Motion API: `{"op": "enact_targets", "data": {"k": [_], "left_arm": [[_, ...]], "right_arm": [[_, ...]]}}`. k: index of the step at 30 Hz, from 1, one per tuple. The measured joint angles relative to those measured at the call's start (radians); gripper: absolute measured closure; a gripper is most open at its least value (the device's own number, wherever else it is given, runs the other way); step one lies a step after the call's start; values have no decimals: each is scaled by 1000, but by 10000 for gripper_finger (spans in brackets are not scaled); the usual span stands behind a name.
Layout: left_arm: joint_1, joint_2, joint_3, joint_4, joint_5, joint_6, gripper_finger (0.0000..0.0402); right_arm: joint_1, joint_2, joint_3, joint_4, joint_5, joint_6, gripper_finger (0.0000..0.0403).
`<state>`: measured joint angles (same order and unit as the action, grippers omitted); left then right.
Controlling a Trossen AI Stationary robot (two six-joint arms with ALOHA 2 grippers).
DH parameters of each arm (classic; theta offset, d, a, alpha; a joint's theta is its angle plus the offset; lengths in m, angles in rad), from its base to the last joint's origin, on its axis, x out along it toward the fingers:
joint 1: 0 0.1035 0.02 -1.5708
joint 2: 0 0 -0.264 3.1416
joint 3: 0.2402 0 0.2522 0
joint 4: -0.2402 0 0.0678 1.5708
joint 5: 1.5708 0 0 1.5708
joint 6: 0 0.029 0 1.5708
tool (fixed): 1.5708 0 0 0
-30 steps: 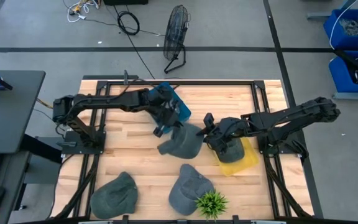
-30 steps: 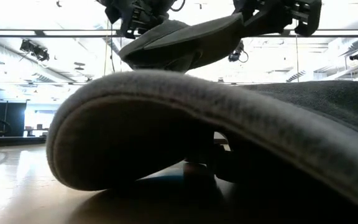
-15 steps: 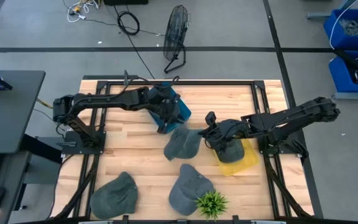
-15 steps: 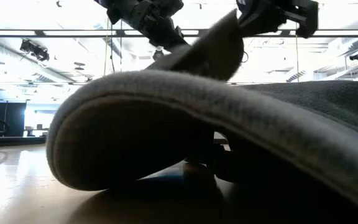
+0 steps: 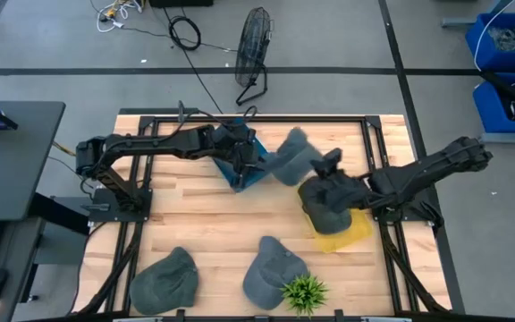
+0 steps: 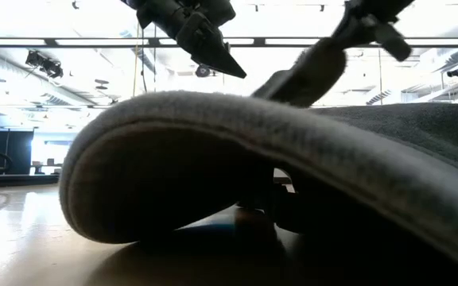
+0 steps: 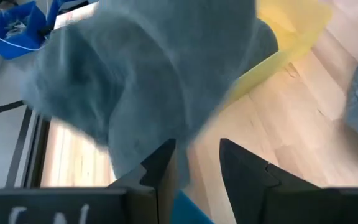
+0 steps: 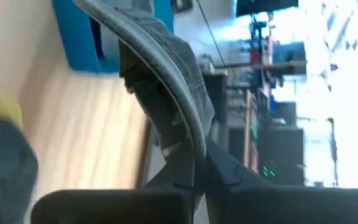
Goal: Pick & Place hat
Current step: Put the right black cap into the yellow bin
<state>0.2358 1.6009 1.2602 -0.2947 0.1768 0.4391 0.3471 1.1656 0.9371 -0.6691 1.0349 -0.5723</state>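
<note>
Right gripper [image 5: 327,166] is clamped on the edge of a grey hat [image 5: 291,161]; the right wrist view shows the hat's rim [image 8: 166,74] pinched between the two dark fingers [image 8: 191,177]. The hat hangs in the air in the upper middle of the high view, above the wooden table [image 5: 195,224], between the two grippers, and it looks blurred there.

Left gripper [image 5: 245,161] sits just left of the hat. Its fingers [image 7: 161,171] stand apart with a clear gap and hold nothing. In the left wrist view the hat [image 7: 148,81] fills most of the frame just ahead of the fingertips; I can't tell whether it touches them. In the low view the left gripper [image 6: 213,52] points down at the top centre, with the hat [image 6: 304,71] to its right, hanging from the right gripper at the top right.

Under the left gripper is a blue bin [image 5: 250,154], mostly hidden by the arm. A yellow bin [image 5: 347,234] sits right of centre, and a second grey hat [image 5: 325,201] lies on it, under the right arm.

Along the bottom of the high view: a grey cap [image 5: 164,279] at lower left, another grey cap [image 5: 271,268] at lower centre, and a small green plant [image 5: 304,292] just beside that one. A grey hat up close fills most of the low view [image 6: 253,183].

Beyond the table, at top centre, a floor fan [image 5: 254,45] stands on the grey floor.
</note>
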Motion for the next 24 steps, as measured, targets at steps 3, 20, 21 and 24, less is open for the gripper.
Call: {"op": "enact_targets", "data": {"k": [3,20,21,24], "left_arm": [[9,0,0,-2,-1,2,279],[82,0,0,-2,0,-5,280],[82,0,0,-2,0,-6,280],[82,0,0,-2,0,-9,280]], "right_arm": [[57,-37,0,-153,15,187,393],[256,-147,151,-574,-356,828,393],[260,-147,180,-616,-361,848,393],[264,-147,280,-793,-419,947,393]]}}
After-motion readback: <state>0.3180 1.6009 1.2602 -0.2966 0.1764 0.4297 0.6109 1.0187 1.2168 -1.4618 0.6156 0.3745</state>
